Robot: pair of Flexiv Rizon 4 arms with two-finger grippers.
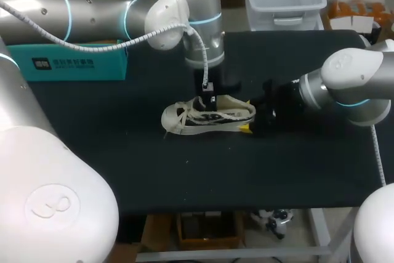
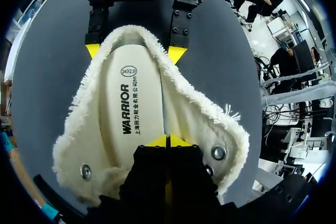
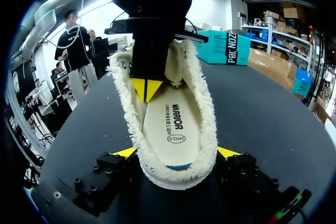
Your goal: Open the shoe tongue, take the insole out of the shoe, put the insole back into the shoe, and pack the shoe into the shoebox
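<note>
The shoe [image 1: 209,117] is sitting upright on its sole in the middle of the bench [image 1: 184,180], with its toe pointing toward the left arm's side and its heel toward the right arm. Its fleecy collar is spreading wide open, and the insole [image 2: 128,103] is lying flat inside, printed face up.

The left claw [image 2: 168,141] is pointing straight down into the shoe's opening at the tongue end. Its two yellow tips are pressing together with no gap showing. They are meeting right at the insole's edge, but I cannot tell whether anything thin is pinched between them.

The right claw [image 3: 177,153] is lying low over the bench at the heel, its fingers standing wide apart. One yellow tip is standing on each side of the heel, but it is not gripping the shoe.

The box [image 1: 74,63] is sitting at the bench's far left, well apart from the shoe.
</note>
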